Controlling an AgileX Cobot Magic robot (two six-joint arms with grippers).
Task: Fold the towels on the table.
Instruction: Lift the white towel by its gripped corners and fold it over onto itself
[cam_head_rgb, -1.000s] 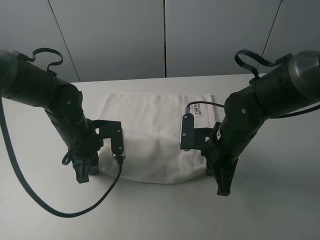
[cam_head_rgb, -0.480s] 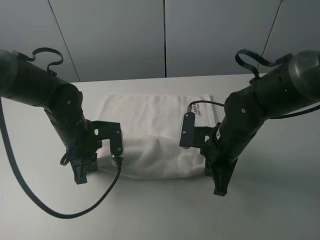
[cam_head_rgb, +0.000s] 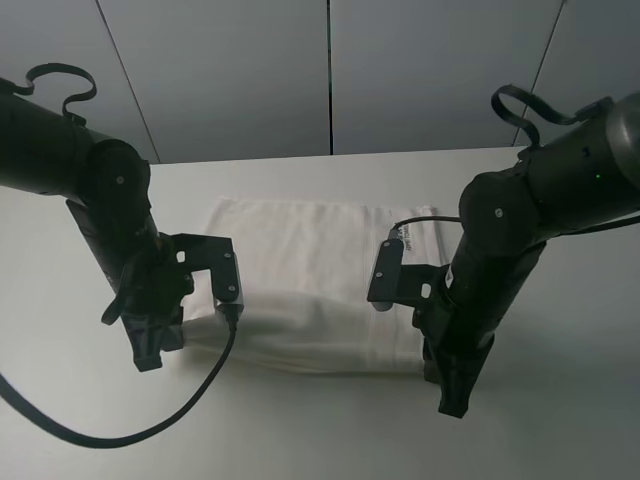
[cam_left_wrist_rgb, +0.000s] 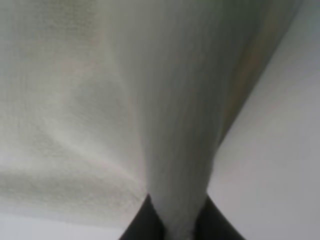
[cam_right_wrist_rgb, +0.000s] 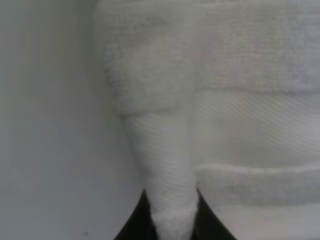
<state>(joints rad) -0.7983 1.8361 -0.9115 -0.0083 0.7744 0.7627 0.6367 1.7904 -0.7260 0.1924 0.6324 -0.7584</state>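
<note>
The white towel lies on the white table, with its label at the far right corner. My left gripper is shut on the towel's near left corner. My right gripper is shut on the near right corner. The near edge sags between them. In the left wrist view the towel narrows into a pinched fold between dark fingertips. In the right wrist view the towel, with its woven border band, is pinched the same way between dark fingertips.
Grey wall panels stand behind the table's far edge. A black cable from the left arm loops over the table in front of the towel. Bare tabletop shows to the left, to the right and in front.
Both arms have shifted outward and toward the front with the towel's near corners still held. The towel's far edge has slid a little toward the front.
</note>
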